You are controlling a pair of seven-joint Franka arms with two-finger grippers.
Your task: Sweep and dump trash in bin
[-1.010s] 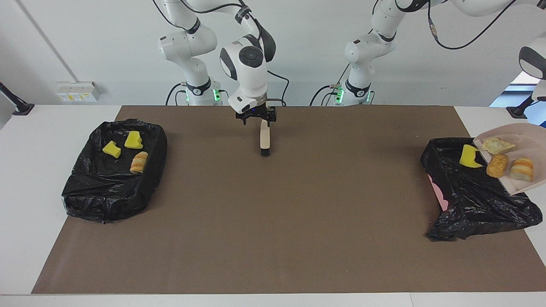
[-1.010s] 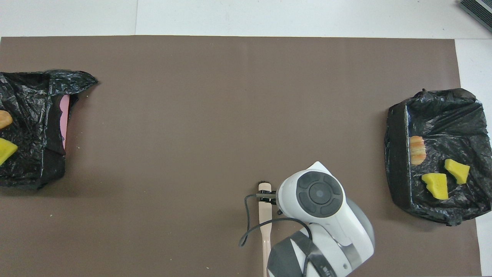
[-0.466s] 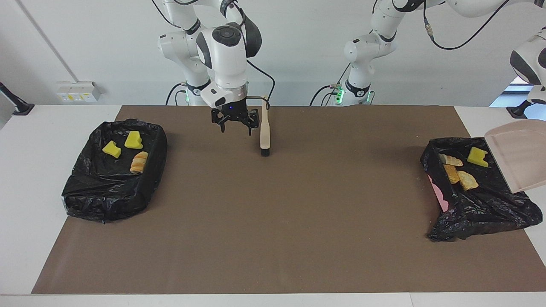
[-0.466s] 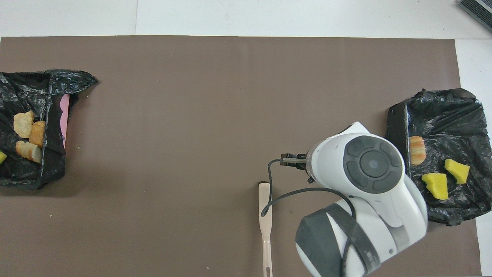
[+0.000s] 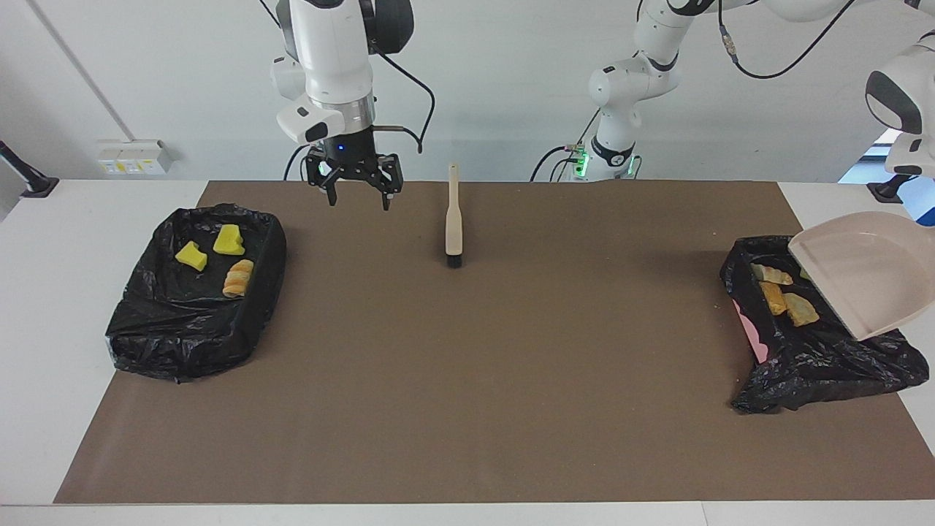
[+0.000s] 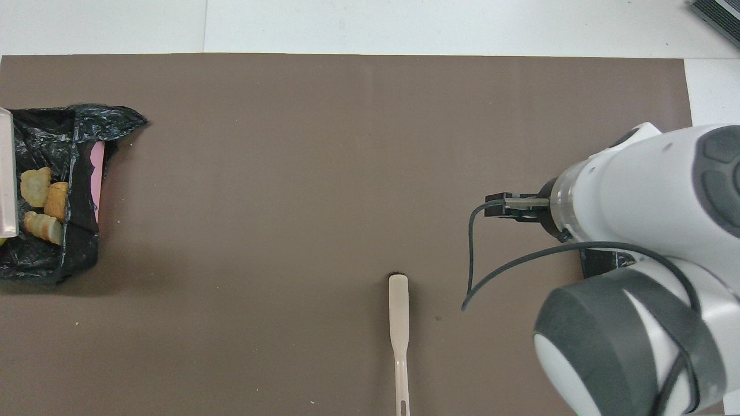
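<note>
The dumping step is judged nearly finished. The dustpan (image 5: 862, 274) is held tilted over the bin (image 5: 818, 351) at the left arm's end; the left gripper is out of view, partly open around the handle. The trash (image 5: 781, 296) lies in that bin. The right gripper (image 5: 356, 191) is spread, empty, raised beside the brush (image 5: 453, 226). Next, the dustpan should be set down.

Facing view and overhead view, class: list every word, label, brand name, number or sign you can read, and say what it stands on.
None: no readable text in either view.
Wall socket plate beside the right arm's end of the table: small yellow stickers, too small to read.
Brush, dustpan, both black bin bags and the brown mat: no print visible.
</note>
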